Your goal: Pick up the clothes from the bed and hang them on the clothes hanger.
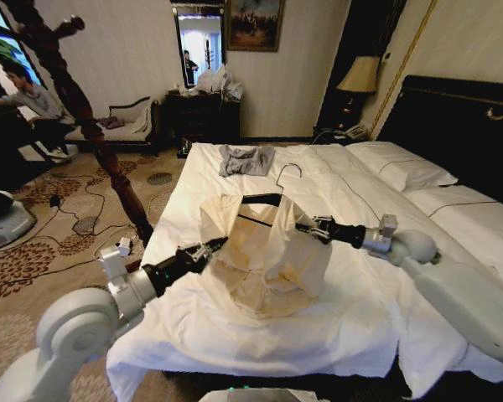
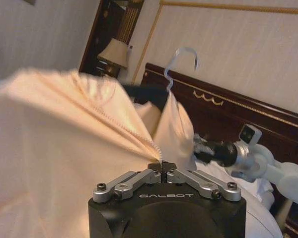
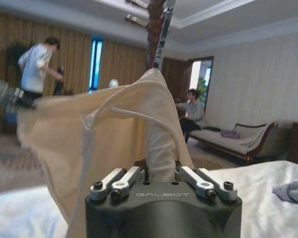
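Fingers of your left gripper are clamped on the clothes, held above the bed. Your right gripper fingers grip the fabric beside the clothes hanger.

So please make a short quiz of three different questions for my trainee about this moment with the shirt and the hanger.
1. True or false: the cream shirt lies flat on the bed.
2. Which end effector pinches the shirt's seam edge? A) left B) right C) neither
3. Fill in: the small garment lying near the far end of the bed is ____ in colour.

Key:
1. False. The left end effector and the right end effector hold it above the sheet, with the black hanger already inside the collar.
2. A, as the left wrist view shows.
3. Grey: the grey garment.
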